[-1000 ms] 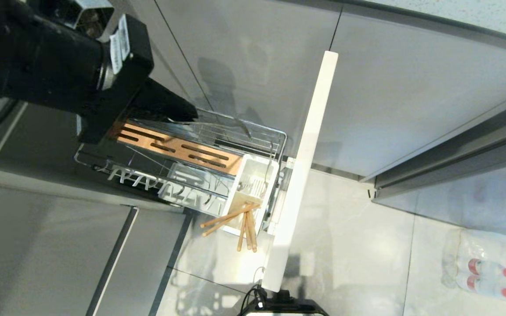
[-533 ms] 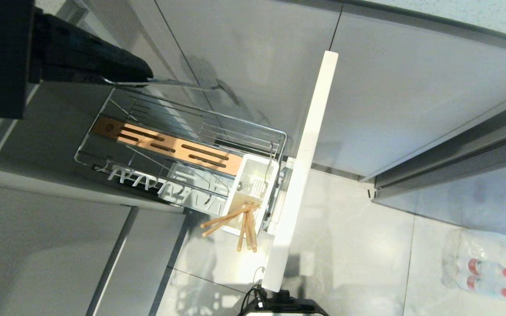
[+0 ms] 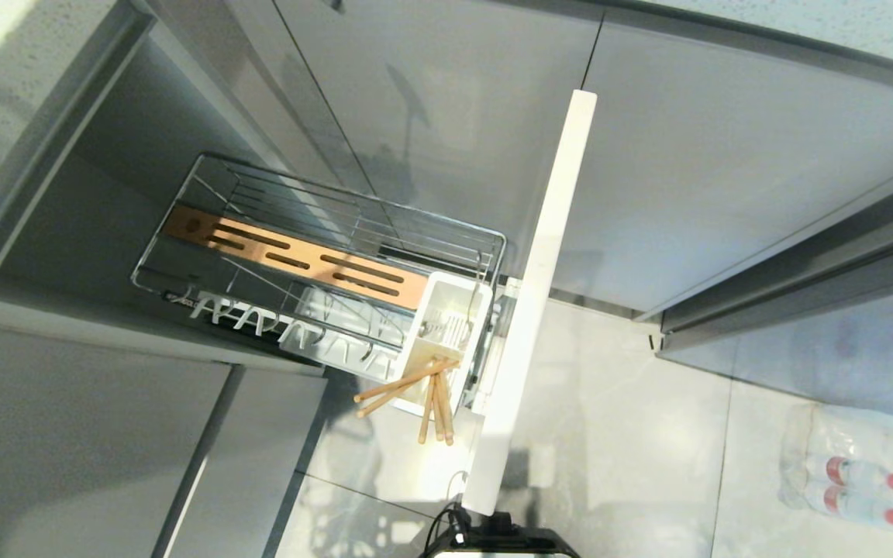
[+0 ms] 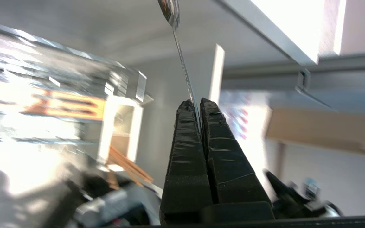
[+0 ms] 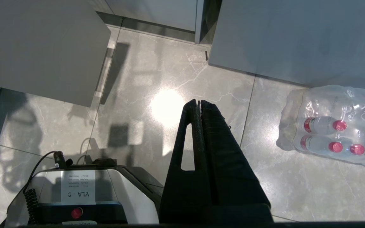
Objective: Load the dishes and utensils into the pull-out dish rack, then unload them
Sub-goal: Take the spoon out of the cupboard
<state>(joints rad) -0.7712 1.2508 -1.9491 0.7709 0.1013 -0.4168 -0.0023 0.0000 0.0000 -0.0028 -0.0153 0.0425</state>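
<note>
Left gripper (image 4: pixel 198 106) clamped on spoon (image 4: pixel 182 60) handle, bowl end at 12 o'clock. Thin, stiff, slick metal; may pivot, so pinch mid-handle. Chopsticks (image 3: pixel 415 391) at 6 o'clock of rack (image 3: pixel 322 271), probably in caddy. Right gripper (image 5: pixel 198 106) closed, empty.

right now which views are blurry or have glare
Left wrist view: the dish rack is motion-smeared and blown out white, while the spoon and the left gripper stay fairly sharp. Right wrist view: sharp, one bright glare spot on the floor tile. Head view: sharp, soft shadows on the cabinet fronts.
</note>
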